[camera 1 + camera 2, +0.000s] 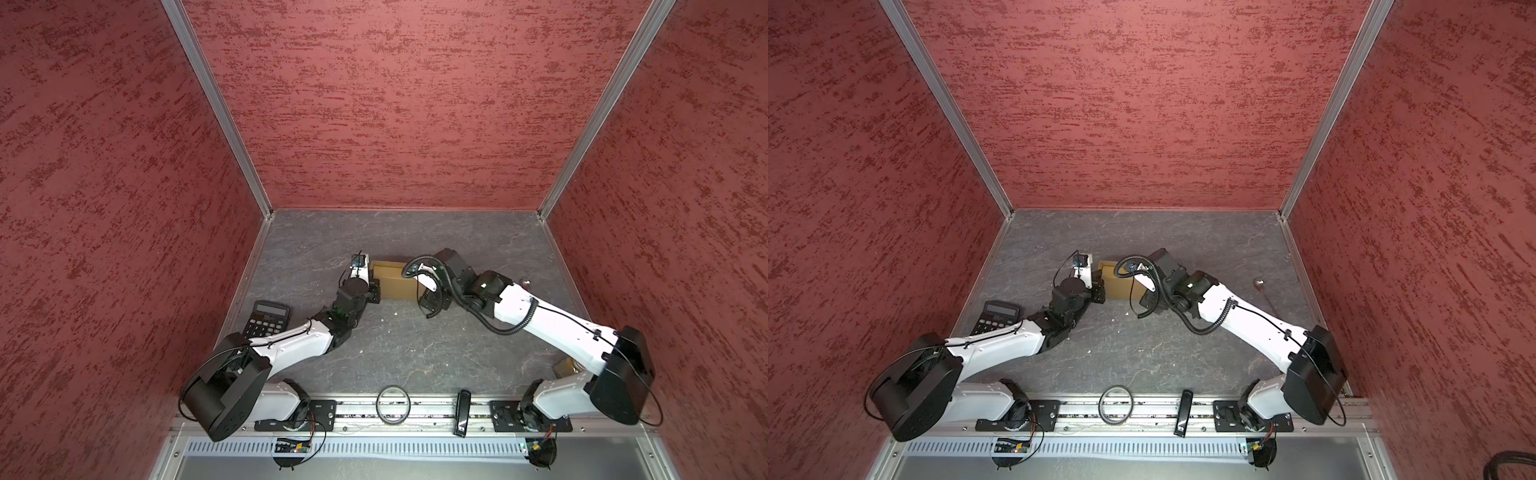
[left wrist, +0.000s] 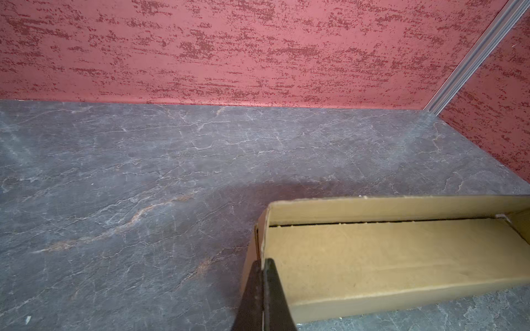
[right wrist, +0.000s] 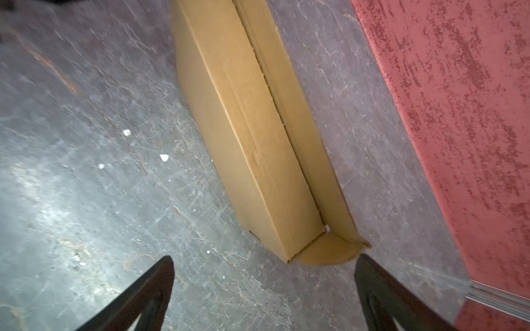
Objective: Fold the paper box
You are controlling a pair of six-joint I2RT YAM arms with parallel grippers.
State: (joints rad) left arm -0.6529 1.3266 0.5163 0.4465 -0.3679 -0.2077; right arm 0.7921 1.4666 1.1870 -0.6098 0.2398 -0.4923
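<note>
Left gripper [image 2: 262, 289] clenched on box [image 2: 387, 258] end wall; right gripper [image 3: 266, 257] released, just off opposite end. Risk: unheld flap [image 3: 329, 253] springs open.

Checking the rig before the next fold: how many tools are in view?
2. The left tool is shut on the box at its left wall; the right tool stands open at its right end. None seems hidden.
</note>
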